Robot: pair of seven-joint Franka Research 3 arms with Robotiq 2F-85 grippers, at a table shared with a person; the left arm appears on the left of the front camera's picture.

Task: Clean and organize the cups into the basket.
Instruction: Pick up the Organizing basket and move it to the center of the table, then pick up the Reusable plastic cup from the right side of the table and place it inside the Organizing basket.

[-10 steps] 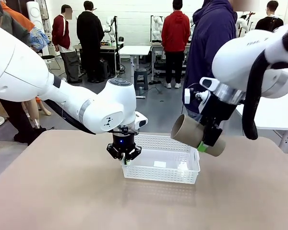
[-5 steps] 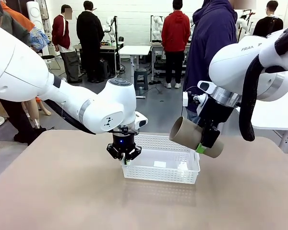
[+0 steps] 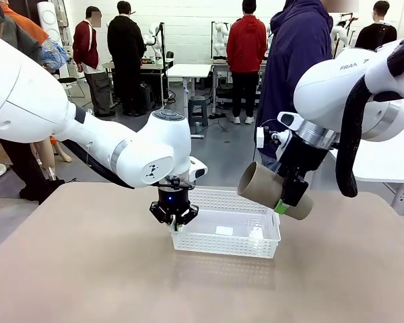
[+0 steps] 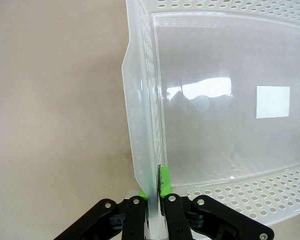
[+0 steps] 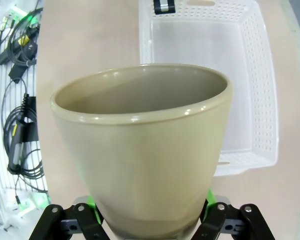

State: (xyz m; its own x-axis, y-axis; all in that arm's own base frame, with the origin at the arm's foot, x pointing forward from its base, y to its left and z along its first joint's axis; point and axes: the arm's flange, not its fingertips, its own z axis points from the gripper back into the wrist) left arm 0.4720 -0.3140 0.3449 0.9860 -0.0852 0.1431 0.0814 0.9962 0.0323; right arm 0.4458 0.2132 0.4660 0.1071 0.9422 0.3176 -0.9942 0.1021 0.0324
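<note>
Across a wide tan table [image 3: 81,276] in a busy lab, with a person in a dark blue hooded top [image 3: 296,67] standing at the far edge, a shallow white perforated plastic basket [image 3: 222,245] sits near the middle with no cup in it yet. It looks light, thin-walled and likely to slide or flex. The left gripper [image 3: 175,217] has its jaws pinched tight on the basket's left end wall, pinning it. A tall tapered tan-brown glossy cup [image 3: 258,182] hangs raised near the right end, tilted on its side with its mouth leftward. The right gripper [image 3: 287,203] clasps it, jaws spread wide around the narrow base. The cup looks stiff, smooth and probably breakable, so it seems best held low on the taper, where the green pads [image 3: 281,208] sit, and set down gently.
</note>
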